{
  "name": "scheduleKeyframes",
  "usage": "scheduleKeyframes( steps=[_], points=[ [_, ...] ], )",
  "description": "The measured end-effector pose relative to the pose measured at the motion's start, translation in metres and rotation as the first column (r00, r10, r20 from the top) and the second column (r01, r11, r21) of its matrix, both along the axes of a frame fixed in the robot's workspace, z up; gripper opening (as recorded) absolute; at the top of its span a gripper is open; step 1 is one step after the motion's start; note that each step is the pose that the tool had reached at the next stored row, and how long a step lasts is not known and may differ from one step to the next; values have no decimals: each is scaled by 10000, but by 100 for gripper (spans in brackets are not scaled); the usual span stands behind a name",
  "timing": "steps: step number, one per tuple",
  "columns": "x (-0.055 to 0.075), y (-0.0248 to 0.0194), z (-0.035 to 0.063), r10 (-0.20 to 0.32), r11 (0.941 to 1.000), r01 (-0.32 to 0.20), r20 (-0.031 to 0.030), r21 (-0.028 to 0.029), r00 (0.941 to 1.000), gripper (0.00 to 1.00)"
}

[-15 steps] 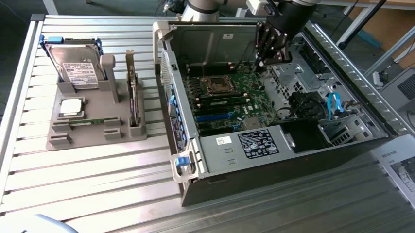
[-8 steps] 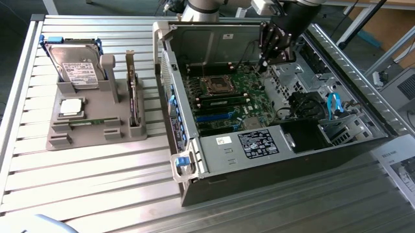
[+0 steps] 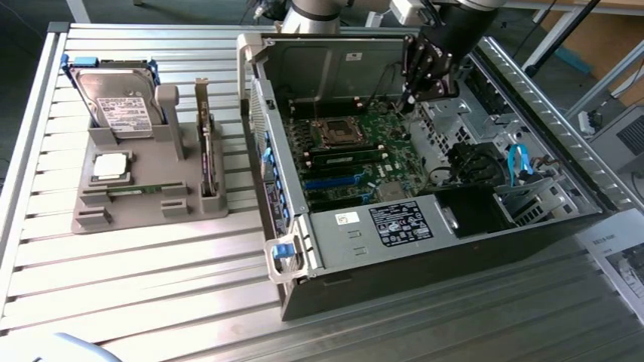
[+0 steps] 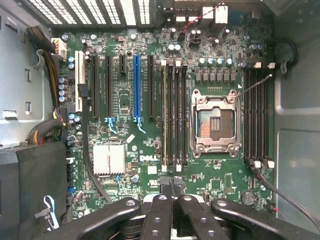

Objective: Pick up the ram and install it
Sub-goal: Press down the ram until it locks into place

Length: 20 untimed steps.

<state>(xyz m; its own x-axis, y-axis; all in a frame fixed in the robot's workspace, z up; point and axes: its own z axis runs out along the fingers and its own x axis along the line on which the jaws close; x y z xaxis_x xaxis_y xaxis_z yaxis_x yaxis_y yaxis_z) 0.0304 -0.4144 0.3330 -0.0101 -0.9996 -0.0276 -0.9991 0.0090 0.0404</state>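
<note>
The ram is a thin green stick lying on edge in the second slot from the front of the grey holder, at the exterior view's left. My gripper hangs inside the open computer case, over the far end of the motherboard and well away from the holder. Its black fingers are shut together with nothing between them, and my gripper points at the board's edge. A like green stick stands seated in one of the memory slots beside the bare processor socket.
The holder also carries a hard drive, a square silver processor and a tall dark expansion card. Case walls, a grey power supply and cables ring the motherboard. Several memory slots stand bare.
</note>
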Motion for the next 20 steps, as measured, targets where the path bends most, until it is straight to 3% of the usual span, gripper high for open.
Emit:
scheduleKeyframes(
  steps=[20],
  points=[
    [0, 0, -250, 0, 10000, 0, 88, 0, 10000, 10]
  ],
)
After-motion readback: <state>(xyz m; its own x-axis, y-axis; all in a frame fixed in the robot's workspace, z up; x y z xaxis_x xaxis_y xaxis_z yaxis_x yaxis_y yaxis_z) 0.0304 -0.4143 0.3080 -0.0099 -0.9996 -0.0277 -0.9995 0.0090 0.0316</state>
